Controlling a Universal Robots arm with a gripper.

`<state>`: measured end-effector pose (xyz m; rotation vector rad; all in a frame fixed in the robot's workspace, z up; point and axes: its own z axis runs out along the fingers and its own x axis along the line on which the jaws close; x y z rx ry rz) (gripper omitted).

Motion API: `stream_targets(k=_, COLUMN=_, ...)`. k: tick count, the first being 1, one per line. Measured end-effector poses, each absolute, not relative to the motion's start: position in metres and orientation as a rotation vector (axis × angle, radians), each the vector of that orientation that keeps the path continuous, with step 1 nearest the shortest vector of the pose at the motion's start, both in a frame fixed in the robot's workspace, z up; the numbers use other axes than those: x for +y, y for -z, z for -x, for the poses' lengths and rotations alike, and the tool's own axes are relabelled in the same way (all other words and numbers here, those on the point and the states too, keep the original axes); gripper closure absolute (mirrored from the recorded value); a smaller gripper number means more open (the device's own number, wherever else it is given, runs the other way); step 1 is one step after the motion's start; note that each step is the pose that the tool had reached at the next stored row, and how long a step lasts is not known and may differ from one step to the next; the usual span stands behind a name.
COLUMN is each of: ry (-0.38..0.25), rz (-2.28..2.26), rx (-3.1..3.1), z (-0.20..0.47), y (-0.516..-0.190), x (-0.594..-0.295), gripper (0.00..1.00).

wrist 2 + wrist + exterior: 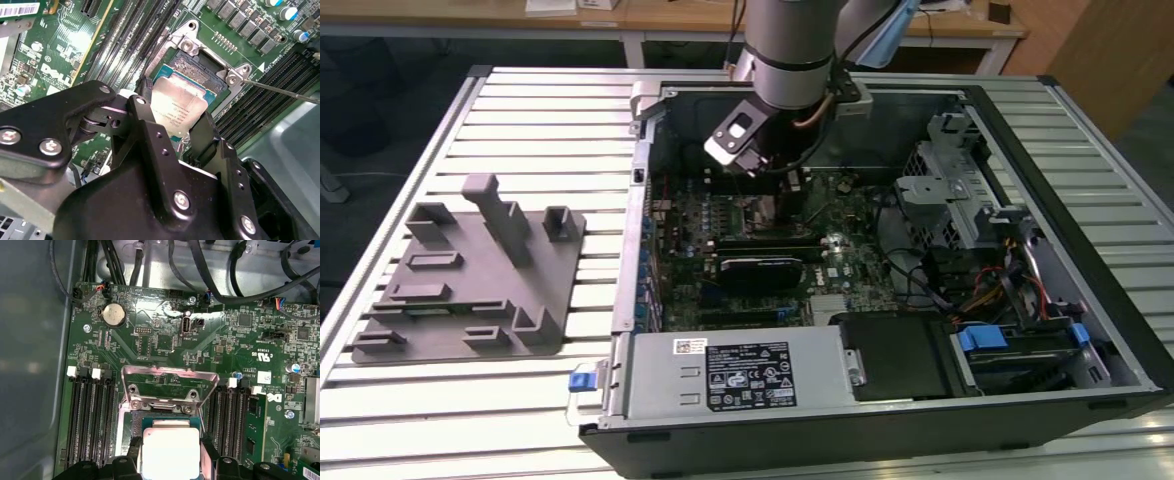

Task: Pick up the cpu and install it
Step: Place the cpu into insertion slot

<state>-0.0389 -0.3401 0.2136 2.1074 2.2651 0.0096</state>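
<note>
Two tool fingers clamp the faintly printed cpu

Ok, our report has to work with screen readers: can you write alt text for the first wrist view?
The tool grips the cpu, silver top up, between two black fingers at the open socket of a green motherboard. The socket's metal load plate stands hinged open, with memory slots on both sides and a coin battery beyond.

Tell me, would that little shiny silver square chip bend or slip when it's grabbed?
The small flat square silver-topped chip probably stays stiff: its metal top looks solid. That smooth shine hints it may slip; the black gripper holds its edges. Thin, so likely light.
</note>
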Motion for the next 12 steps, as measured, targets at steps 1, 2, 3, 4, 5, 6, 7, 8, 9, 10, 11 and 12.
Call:
stream_targets(k=1, ry=-0.010, rz=-2.108, rx=2.265, z=0.0390, y=-0.2134, x=-0.3398, gripper=0.46)
stream_targets(k=2, ry=-0.010, rz=-2.108, rx=2.265, z=0.0393, y=-0.2133, x=-0.3393, gripper=0.46)
stream_targets(k=3, ry=-0.010, rz=-2.108, rx=2.265, z=0.0397, y=-0.2131, x=-0.3386, gripper=0.46)
stream_targets(k=4, ry=-0.010, rz=-2.108, rx=2.265, z=0.0399, y=-0.2130, x=-0.3380, gripper=0.46)
stream_targets(k=5, ry=-0.010, rz=-2.108, rx=2.265, z=0.0402, y=-0.2128, x=-0.3374, gripper=0.46)
stream_targets(k=6, ry=-0.010, rz=-2.108, rx=2.265, z=0.0405, y=-0.2126, x=-0.3370, gripper=0.46)
stream_targets(k=7, ry=-0.010, rz=-2.108, rx=2.264, z=0.0409, y=-0.2122, x=-0.3367, gripper=0.46)
stream_targets(k=8, ry=-0.010, rz=-2.109, rx=2.263, z=0.0412, y=-0.2120, x=-0.3365, gripper=0.46)
stream_targets(k=9, ry=-0.010, rz=-2.110, rx=2.262, z=0.0414, y=-0.2116, x=-0.3364, gripper=0.46)
stream_targets(k=10, ry=-0.010, rz=-2.112, rx=2.261, z=0.0416, y=-0.2111, x=-0.3364, gripper=0.46)
stream_targets(k=11, ry=-0.010, rz=-2.114, rx=2.259, z=0.0417, y=-0.2107, x=-0.3363, gripper=0.46)
stream_targets(k=12, ry=-0.009, rz=-2.117, rx=2.256, z=0.0418, y=-0.2103, x=-0.3363, gripper=0.46)
